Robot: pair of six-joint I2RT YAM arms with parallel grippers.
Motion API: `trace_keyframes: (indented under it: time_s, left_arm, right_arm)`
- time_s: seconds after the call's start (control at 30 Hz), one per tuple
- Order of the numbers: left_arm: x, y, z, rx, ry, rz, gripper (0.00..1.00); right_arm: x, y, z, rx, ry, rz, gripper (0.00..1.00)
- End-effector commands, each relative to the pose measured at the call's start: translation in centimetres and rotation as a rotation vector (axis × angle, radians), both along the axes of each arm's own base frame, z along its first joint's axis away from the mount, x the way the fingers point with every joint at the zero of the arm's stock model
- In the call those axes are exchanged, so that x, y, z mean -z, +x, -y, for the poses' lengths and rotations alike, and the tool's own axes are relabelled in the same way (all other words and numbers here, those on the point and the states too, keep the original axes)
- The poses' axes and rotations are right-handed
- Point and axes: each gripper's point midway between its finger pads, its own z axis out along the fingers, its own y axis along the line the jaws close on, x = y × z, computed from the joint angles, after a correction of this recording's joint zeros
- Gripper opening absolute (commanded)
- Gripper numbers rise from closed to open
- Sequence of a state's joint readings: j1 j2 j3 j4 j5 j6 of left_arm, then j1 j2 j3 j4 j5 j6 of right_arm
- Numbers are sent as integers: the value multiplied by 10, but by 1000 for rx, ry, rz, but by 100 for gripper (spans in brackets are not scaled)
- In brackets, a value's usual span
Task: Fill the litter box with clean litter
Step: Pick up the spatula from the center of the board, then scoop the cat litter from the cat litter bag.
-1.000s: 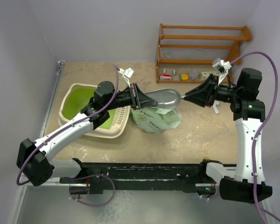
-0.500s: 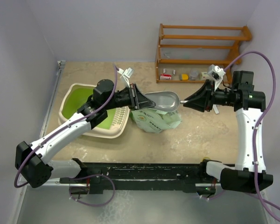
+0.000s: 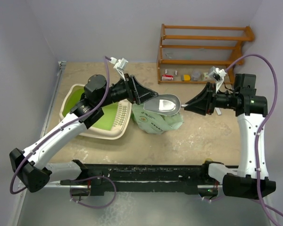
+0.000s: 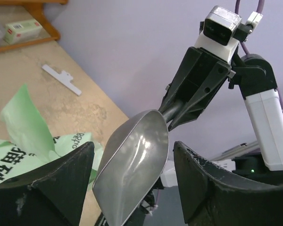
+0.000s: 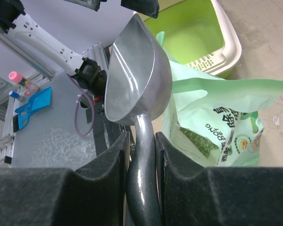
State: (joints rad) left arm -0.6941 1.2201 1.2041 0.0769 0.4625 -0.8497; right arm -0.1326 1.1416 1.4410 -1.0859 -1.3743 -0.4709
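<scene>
Letting go, left gripper (image 4: 132, 153) has spread off scoop (image 3: 165, 104) (right gripper (image 5: 141, 141) clamps its handle).

We see a shiny, smooth metal scoop (image 4: 132, 165), a thin, crinkly plastic bag (image 3: 155, 123), a smooth plastic litter box (image 3: 96, 133) and a smooth wooden rack (image 3: 203, 27).

Overhead looks down; wrist views close, seemingly opposed, share scoop (image 4: 132, 160).
</scene>
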Motion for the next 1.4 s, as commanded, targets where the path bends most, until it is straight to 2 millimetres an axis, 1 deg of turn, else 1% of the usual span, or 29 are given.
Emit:
trace_keyframes:
  time_s: [0.0, 0.03, 0.07, 0.17, 0.3, 0.4, 0.47, 0.53, 0.63, 0.77, 0.83, 0.93, 1.03, 1.13, 1.23, 1.3, 1.37]
  left_arm:
    - [-32, 3, -23, -102, 58, 224, 66]
    - [-28, 4, -28, -119, 98, 248, 66]
    - [-29, 4, -33, -133, 131, 287, 66]
    - [-18, 8, -45, -167, 263, 363, 72]
    - [9, 19, -57, -176, 461, 395, 72]
    - [34, 24, -57, -125, 587, 404, 72]
    - [48, 24, -58, -88, 650, 401, 72]
    - [60, 28, -60, -73, 699, 401, 72]
    - [74, 29, -58, -42, 739, 399, 72]
    - [78, 26, -53, 10, 736, 418, 70]
    - [76, 23, -50, 31, 722, 434, 69]
    - [74, 18, -44, 65, 693, 456, 67]
    - [76, 13, -38, 101, 686, 465, 66]
    - [87, 13, -32, 118, 719, 461, 65]
    - [94, 12, -24, 131, 737, 467, 64]
    - [99, 13, -21, 134, 749, 468, 63]
    - [102, 14, -18, 138, 760, 471, 60]
  right_arm:
    - [-14, 6, -1, 50, 27, -22, 0]
    - [-15, 10, 1, 82, 20, -35, 0]
    - [-15, 16, 4, 134, 6, -56, 0]
    - [-14, 27, 12, 242, -37, -101, 0]
    - [-13, 34, 21, 316, -89, -147, 0]
    - [-7, 37, 31, 380, -163, -152, 0]
    - [1, 37, 42, 426, -246, -147, 0]
    - [6, 30, 48, 422, -306, -146, 0]
    - [18, 10, 58, 386, -428, -142, 0]
    - [30, -14, 68, 369, -534, -128, 0]
    - [34, -22, 77, 407, -589, -114, 0]
    - [33, -31, 84, 449, -630, -100, 0]
    - [38, -43, 86, 447, -650, -135, 0]
    - [45, -50, 87, 430, -665, -173, 0]
    - [51, -52, 87, 425, -672, -197, 0]
    - [53, -52, 86, 417, -671, -209, 0]
    - [58, -47, 87, 408, -676, -227, 0]
